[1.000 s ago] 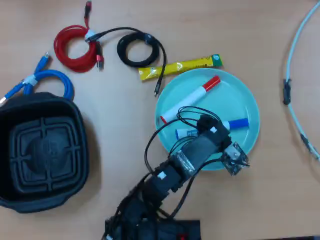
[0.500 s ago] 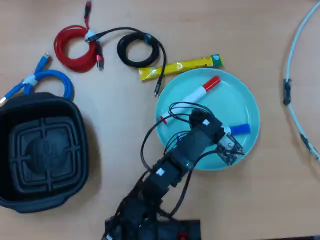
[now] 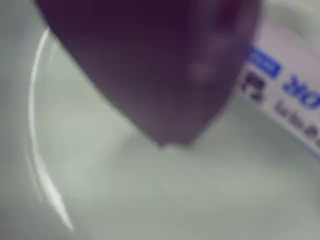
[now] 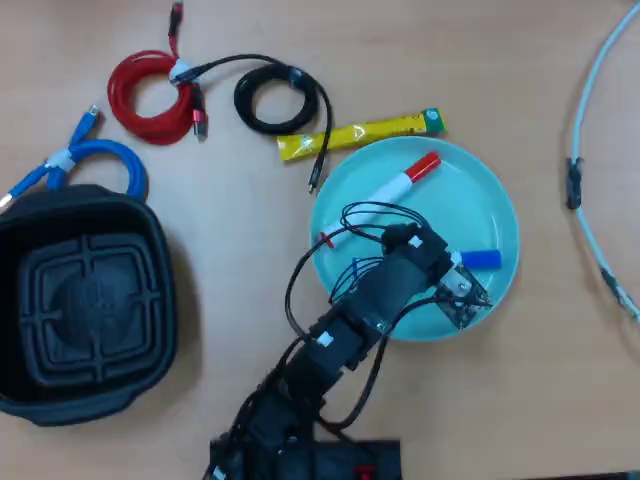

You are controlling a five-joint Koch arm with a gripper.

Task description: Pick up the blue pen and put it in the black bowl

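Note:
The blue pen, a white marker with a blue cap, lies on a pale blue plate right of centre in the overhead view. My gripper is down on the plate over the pen's white barrel, which the gripper mostly hides there. The blurred wrist view shows one dark jaw close up, its tip near the plate, and the white barrel with blue lettering running past its right side. The other jaw is not visible. The black bowl stands at the far left, empty.
A red-capped marker lies on the same plate, up and left of my gripper. A yellow sachet and coiled red, black and blue cables lie along the top. A light blue cable runs down the right side.

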